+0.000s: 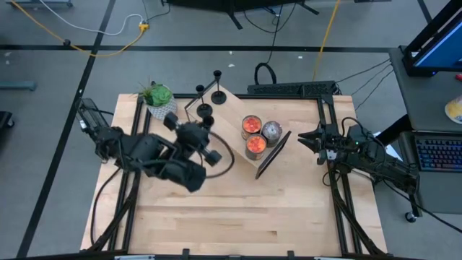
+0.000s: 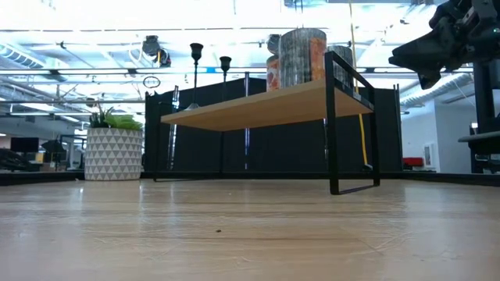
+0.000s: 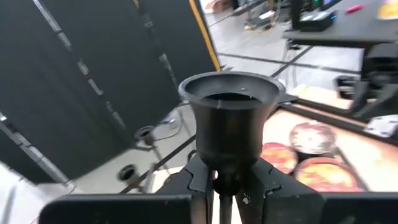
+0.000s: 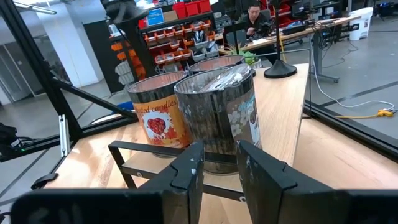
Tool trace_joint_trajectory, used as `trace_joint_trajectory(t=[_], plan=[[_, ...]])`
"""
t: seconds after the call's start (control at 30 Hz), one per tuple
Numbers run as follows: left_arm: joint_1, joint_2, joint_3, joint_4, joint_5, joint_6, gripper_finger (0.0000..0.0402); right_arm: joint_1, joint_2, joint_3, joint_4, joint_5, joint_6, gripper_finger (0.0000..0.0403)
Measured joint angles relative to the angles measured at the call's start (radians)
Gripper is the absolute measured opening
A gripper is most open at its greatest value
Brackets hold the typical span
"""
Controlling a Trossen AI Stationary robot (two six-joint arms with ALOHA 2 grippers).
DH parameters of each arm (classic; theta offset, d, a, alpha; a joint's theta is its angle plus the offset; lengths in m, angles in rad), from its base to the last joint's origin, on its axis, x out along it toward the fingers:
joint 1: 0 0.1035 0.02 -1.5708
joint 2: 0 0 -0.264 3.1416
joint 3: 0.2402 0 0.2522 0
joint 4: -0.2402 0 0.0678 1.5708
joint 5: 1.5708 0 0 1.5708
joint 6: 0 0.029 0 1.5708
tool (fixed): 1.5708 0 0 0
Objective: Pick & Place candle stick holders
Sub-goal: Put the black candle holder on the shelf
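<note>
Clearly the carrying step is in hand: the left gripper is closed on the thin stem of one candle stick holder, just under its cup. In the left wrist view the cup's open mouth faces up, so the holder's long axis runs up and down, across the fingers. In the high view this holder's round cup shows beside the gripper, over the desk near the left end of the small raised shelf; from that view the holder seems roughly upright, though I cannot tell the exact angle.

Two other holders already stand upright on the shelf's far left end, stems vertical, just apart from each other. Three candle jars take up the shelf's right part.

My judgement is that the next move calls for bringing the held holder over bare shelf near the two standing ones, and lowering it flat before letting go.

The right gripper waits by the shelf's right end, fingers narrowly apart and empty.
</note>
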Motion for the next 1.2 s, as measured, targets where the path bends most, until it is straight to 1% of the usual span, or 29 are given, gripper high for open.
trace_joint_trajectory(t=[0.1, 0.2, 0.4, 0.6, 0.73, 0.87, 1.1, 1.2], plan=[[0.036, -0.015, 0.000, -0.061, 0.009, -0.031, 0.0051, 0.000, 0.000, 0.000, 0.000, 0.001, 0.000, 0.0091], [0.071, -0.027, -0.001, -0.085, 0.025, -0.045, 0.0046, 0.000, 0.000, 0.000, 0.000, 0.002, 0.000, 0.0091], [0.148, -0.027, -0.001, -0.083, 0.067, -0.025, 0.0034, 0.000, 0.000, 0.000, 0.000, 0.004, -0.034, 0.0091], [0.221, -0.024, -0.001, -0.083, 0.136, -0.021, 0.0046, 0.000, 0.000, 0.000, 0.000, 0.004, -0.045, 0.0091], [0.250, -0.025, -0.020, -0.062, 0.149, -0.026, 0.0042, 0.000, 0.000, 0.000, 0.000, 0.004, -0.045, 0.0091], [0.270, -0.025, -0.075, -0.008, 0.185, -0.014, 0.0034, 0.000, 0.000, 0.000, 0.000, 0.004, -0.058, 0.0091], [0.320, -0.024, -0.212, 0.124, 0.225, 0.006, 0.0051, 0.000, 0.000, 0.000, 0.000, 0.004, -0.090, 0.0091], [0.354, -0.024, -0.257, 0.178, 0.235, 0.010, 0.0050, 0.000, 0.000, 0.000, 0.000, 0.004, -0.090, 0.0091]])
